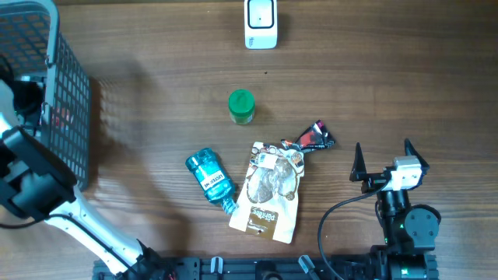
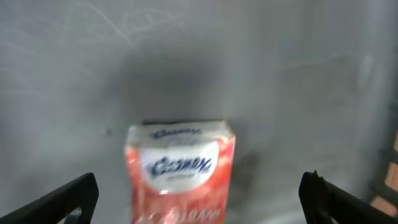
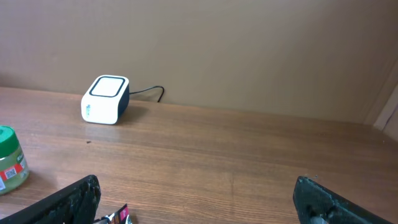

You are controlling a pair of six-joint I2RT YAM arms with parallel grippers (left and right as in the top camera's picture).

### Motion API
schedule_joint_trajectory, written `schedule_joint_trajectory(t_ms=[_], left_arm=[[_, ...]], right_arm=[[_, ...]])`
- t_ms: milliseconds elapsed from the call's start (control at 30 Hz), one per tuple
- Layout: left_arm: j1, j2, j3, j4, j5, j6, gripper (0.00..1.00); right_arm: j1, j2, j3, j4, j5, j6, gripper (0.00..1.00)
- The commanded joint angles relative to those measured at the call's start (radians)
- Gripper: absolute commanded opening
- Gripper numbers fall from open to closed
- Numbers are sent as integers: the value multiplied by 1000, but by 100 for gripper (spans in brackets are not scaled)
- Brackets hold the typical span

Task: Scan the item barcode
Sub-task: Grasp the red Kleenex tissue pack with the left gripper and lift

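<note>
The left end effector [image 2: 199, 186] hangs inside the grey wire-mesh basket [image 1: 70, 101] at the table's [image 1: 405, 70] left edge. Its fingers are spread wide and hold nothing. Between them, untouched, a red and white soft tissue packet [image 2: 180, 171] lies on the basket's grey floor. The right end effector [image 1: 383, 152] is also spread wide and empty, over the table's right side. The white box-shaped barcode scanner [image 1: 261, 22] sits at the far edge. A green-lidded jar [image 1: 241, 106], a blue plastic bottle [image 1: 210, 179], a tan pouch [image 1: 268, 194] and a dark snack wrapper [image 1: 311, 140] lie mid-table.
</note>
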Motion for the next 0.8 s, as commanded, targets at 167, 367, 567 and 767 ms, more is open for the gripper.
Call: schedule_joint_trajectory(t_ms=[167, 367, 567, 767], left_arm=[[-39, 73, -3, 55, -51, -42, 100], [-38, 84, -3, -11, -130, -30, 40], [-38, 69, -2, -104, -125, -31, 13], [-6, -54, 161, -312, -125, -29, 6]], right_arm=[[5, -4, -1, 2, 6, -9, 100], [5, -4, -1, 2, 6, -9, 100], [5, -4, -1, 2, 6, -9, 100], [5, -4, -1, 2, 6, -9, 100]])
